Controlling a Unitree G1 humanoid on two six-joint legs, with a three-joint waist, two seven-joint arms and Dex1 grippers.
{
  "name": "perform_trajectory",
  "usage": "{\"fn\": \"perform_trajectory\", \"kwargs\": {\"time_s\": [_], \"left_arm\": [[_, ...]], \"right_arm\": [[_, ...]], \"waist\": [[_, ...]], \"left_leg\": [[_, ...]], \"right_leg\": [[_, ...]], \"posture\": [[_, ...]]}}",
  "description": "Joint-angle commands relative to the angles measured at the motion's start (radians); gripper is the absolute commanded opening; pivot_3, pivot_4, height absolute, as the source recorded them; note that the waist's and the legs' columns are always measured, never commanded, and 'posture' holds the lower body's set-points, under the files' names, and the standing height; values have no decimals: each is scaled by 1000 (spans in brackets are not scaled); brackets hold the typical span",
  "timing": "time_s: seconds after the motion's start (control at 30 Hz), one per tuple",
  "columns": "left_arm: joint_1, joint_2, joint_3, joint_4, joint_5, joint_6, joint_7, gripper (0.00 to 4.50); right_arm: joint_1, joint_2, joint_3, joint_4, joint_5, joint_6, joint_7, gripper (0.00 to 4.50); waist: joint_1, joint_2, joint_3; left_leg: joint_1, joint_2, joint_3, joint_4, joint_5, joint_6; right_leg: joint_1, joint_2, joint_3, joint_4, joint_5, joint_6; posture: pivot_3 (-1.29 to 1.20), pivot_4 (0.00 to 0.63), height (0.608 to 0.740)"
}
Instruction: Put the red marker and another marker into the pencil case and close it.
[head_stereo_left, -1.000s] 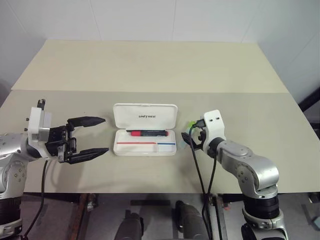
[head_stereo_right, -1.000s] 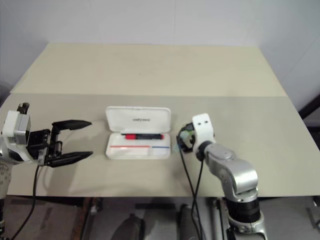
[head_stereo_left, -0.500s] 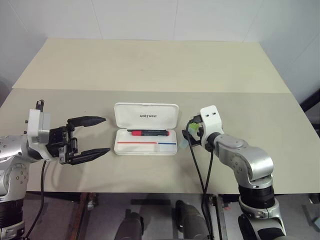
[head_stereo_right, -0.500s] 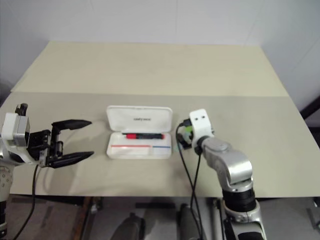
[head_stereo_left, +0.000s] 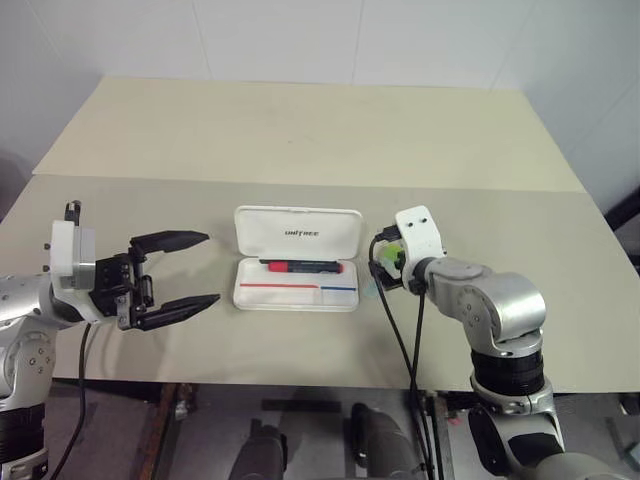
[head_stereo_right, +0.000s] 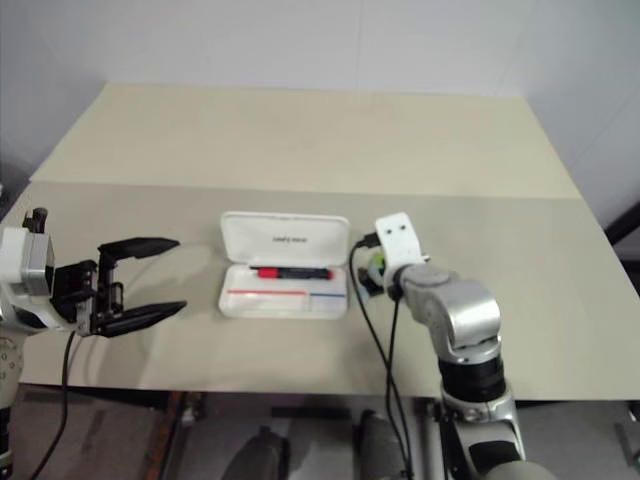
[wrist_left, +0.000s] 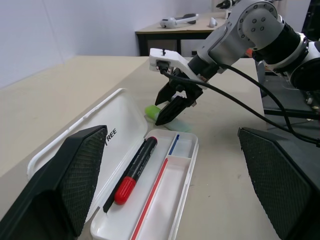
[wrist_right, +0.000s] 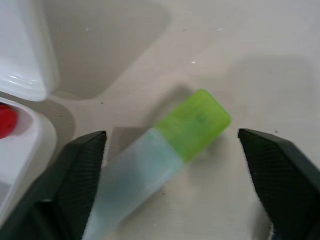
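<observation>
Straddling the green marker (wrist_right: 165, 150) with spread fingers, the right tool (wrist_right: 170, 145) should pinch its light, slippery, stiff body mid-length.

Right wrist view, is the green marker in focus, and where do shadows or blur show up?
Right wrist view: the green marker looks soft, its pale body blurring into the table, with a faint shadow beside it. Left wrist view: the red marker in the pencil case is crisp; the near fingers are large and dark.

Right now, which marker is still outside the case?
The green marker, lying on the table between the right gripper's open fingers. The red marker lies in the case.
</observation>
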Motion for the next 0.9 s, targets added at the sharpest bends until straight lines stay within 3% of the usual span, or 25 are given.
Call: {"fn": "perform_trajectory", "kwargs": {"time_s": [0.03,0.37,0.5,0.73,0.9], "left_arm": [[6,-2,30,-35,-20,-16,6,4500],[7,3,36,-31,-19,-18,7,4500],[8,1,34,-37,-19,-18,11,4500],[-3,-2,26,-24,-15,-24,9,4500],[-24,-6,10,0,-10,-29,1,4500]], "right_arm": [[40,-27,18,65,-50,76,-34,3047],[29,-50,53,89,-65,36,-18,32],[46,-116,95,54,-44,-65,46,32],[122,-131,15,-57,-26,-315,106,32],[65,-112,-20,-138,-25,-33,74,1244]], "waist": [[2,-2,-3],[5,-4,-7],[6,-4,-7],[1,0,-4],[-3,3,-3]], "left_leg": [[0,0,0,0,0,0],[1,0,-1,0,0,0],[0,0,-2,0,0,0],[-1,0,-2,-1,0,1],[-1,0,0,-1,0,1]], "right_leg": [[0,0,0,0,0,0],[2,0,-1,0,0,0],[3,0,-2,-2,0,0],[2,0,-2,-4,0,0],[0,0,-2,-2,0,1]], "posture": [[0,150,740],[0,150,740],[0,150,740],[0,150,740],[0,150,740]]}}
